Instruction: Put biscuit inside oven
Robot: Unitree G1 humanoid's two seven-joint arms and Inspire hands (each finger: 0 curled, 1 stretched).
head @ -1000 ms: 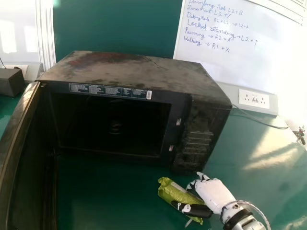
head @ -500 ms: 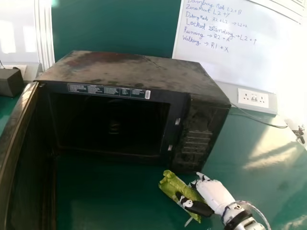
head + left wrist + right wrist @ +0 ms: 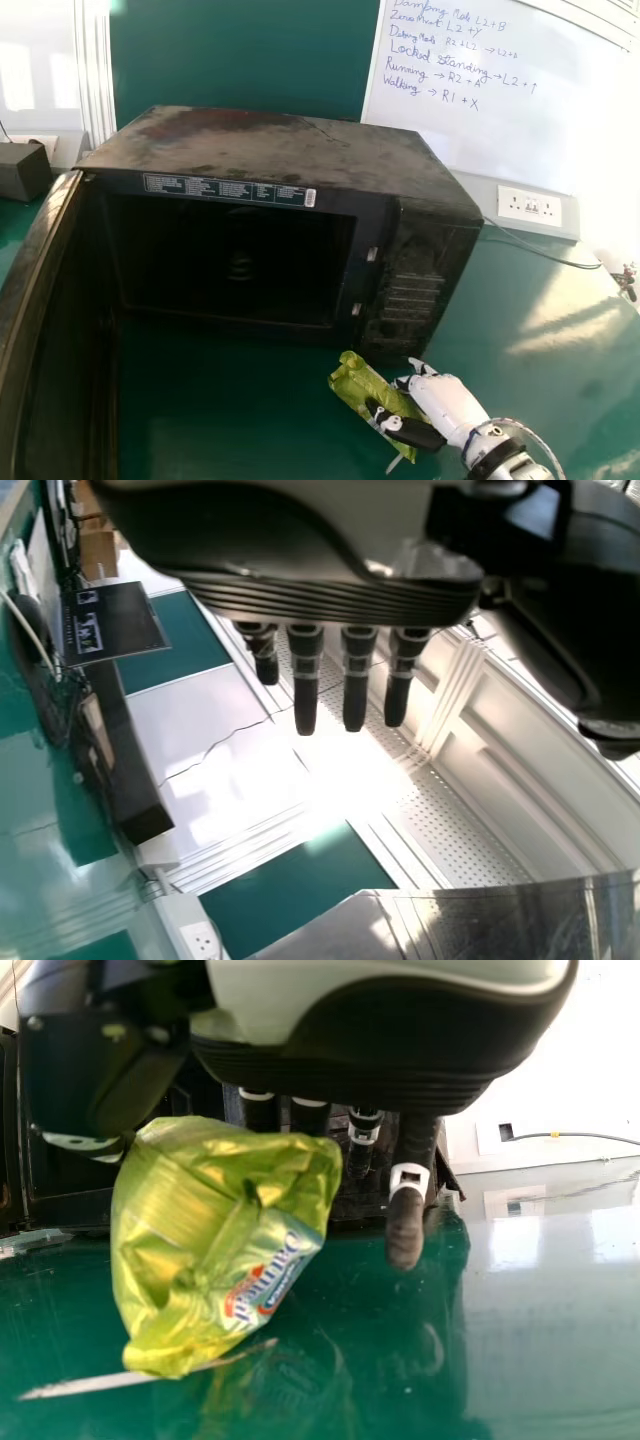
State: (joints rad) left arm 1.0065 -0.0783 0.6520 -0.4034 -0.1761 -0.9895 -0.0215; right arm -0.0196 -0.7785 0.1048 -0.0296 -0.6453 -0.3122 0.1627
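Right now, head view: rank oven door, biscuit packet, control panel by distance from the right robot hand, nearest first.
1. Biscuit packet, held in the right robot hand
2. Control panel, beyond the packet, on the right
3. Oven door, swung open, far left

A whiteboard (image 3: 470, 140) adjoins a green wall panel (image 3: 240, 55).

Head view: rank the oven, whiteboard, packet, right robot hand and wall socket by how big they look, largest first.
1. Oven
2. Whiteboard
3. Right robot hand
4. Packet
5. Wall socket
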